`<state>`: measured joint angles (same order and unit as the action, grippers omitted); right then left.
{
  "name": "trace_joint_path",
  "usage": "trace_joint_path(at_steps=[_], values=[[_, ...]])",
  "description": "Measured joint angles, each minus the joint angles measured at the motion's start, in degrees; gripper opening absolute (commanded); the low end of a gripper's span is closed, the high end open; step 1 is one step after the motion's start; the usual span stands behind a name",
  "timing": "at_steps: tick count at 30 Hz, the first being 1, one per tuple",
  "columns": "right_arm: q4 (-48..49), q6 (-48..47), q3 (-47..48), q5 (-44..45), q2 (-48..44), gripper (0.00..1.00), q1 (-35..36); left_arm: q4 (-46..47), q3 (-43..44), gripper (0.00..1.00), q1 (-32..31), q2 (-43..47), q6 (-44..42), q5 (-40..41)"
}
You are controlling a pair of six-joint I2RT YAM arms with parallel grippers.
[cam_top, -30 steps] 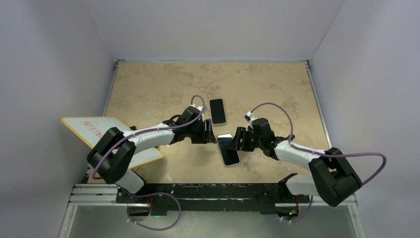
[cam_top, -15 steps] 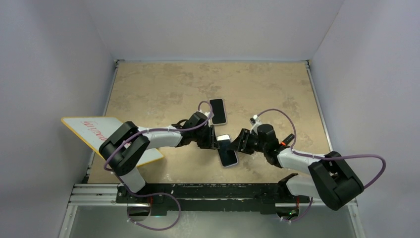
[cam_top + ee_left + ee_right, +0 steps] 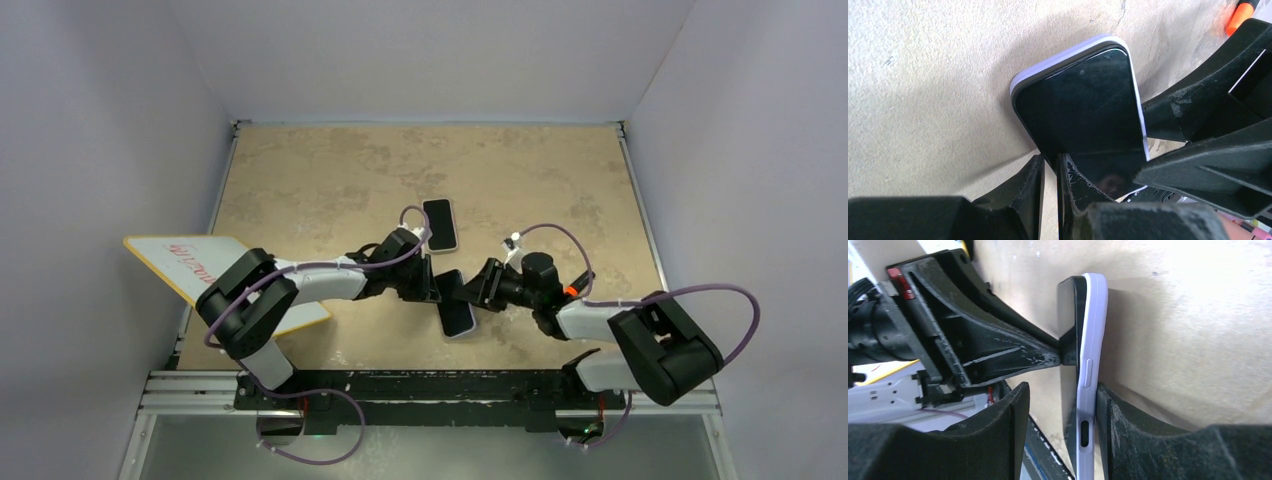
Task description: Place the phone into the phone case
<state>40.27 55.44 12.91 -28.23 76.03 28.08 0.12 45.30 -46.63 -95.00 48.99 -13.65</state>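
- Overhead, a white board (image 3: 205, 268) with red writing overhangs the table (image 3: 320, 170) edge at 9 o'clock.
- My left gripper (image 3: 434, 286) has its fingers drawn almost together, with a thin slit between them. My left wrist camera shows the tips against the dark face of the phone (image 3: 1083, 110). The phone's edge is in the slit.
- The phone sits near table centre, between both grippers. Only the right wrist view shows it edge-on, standing proud of the pale phone case (image 3: 1095, 315).
- My right gripper (image 3: 468, 290) straddles the pair with jaws parted. One finger (image 3: 1133, 435) touches the case back; the other stands apart from the screen.
- A second dark, pale-rimmed slab (image 3: 439, 224) lies flat at 12 o'clock, visible overhead only.
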Motion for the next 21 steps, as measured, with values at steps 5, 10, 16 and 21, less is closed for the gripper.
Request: trace_joint_path(at_steps=[5, 10, 16, 21], values=[[5.55, 2.23, -0.09, -2.95, 2.47, 0.45, 0.33, 1.2, -2.25, 0.17, -0.28, 1.86, 1.05, 0.33], [7.69, 2.4, -0.09, -3.26, 5.79, 0.3, 0.52, 3.58, -3.98, 0.19, -0.68, 2.56, 2.49, 0.17], [8.04, 1.49, 0.0, -3.08, 8.35, 0.08, 0.52, 6.47, -6.43, 0.25, -0.94, 3.76, 4.11, -0.02], [8.17, 1.18, 0.35, -3.5, 8.66, 0.0, 0.68, 8.0, -8.2, 0.43, -1.09, 6.05, 4.87, -0.94]])
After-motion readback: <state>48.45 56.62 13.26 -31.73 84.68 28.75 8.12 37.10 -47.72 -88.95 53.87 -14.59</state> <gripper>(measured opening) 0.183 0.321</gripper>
